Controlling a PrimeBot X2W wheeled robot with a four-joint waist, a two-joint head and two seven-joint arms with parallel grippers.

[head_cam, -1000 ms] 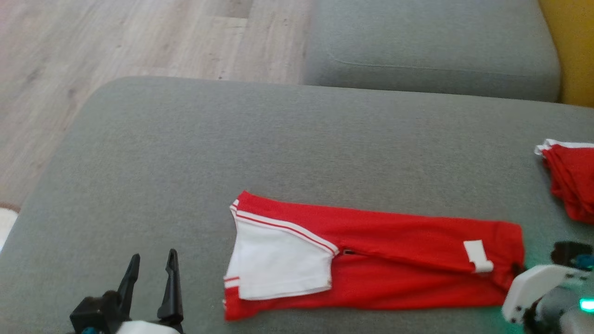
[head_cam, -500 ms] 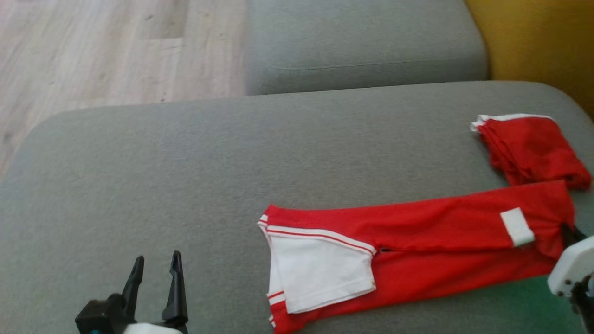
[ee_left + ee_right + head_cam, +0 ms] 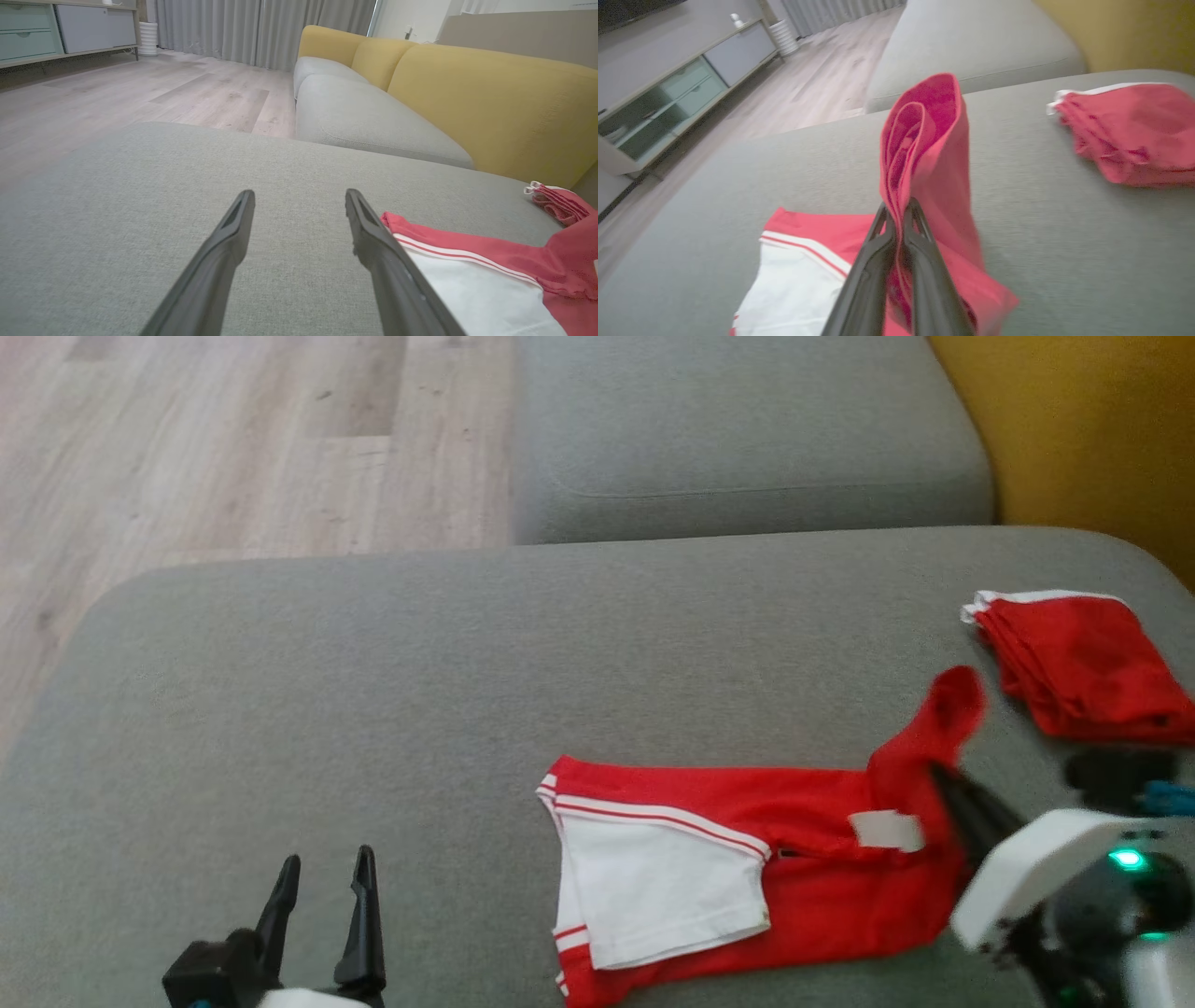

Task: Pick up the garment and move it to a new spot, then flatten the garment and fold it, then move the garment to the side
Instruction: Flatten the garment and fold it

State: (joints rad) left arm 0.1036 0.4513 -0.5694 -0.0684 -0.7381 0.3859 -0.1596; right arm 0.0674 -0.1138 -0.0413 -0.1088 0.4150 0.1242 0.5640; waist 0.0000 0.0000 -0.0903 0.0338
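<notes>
The garment [image 3: 803, 877] is red with a white panel and lies folded lengthwise on the grey cushion [image 3: 467, 691]. Its right end is lifted and curls up over the rest. My right gripper [image 3: 943, 782] is shut on that raised end, and in the right wrist view the red cloth [image 3: 924, 154] stands up pinched between the two dark fingers [image 3: 920, 242]. My left gripper [image 3: 322, 877] hovers open at the lower left, apart from the garment. In the left wrist view its fingers [image 3: 369, 233] point along the cushion, with the garment's [image 3: 472, 270] white panel just to their right.
A second red folded cloth [image 3: 1083, 663] lies at the cushion's right side, also in the right wrist view as a red cloth [image 3: 1129, 130]. Another grey seat [image 3: 747, 439] lies beyond, with a yellow backrest [image 3: 1083, 429] at right. Wooden floor [image 3: 233, 448] lies past the left edge.
The right gripper has lifted the garment's right end and carried it leftward over the rest, so the strip looks shorter. The head camera has shifted. The left gripper stays open.
</notes>
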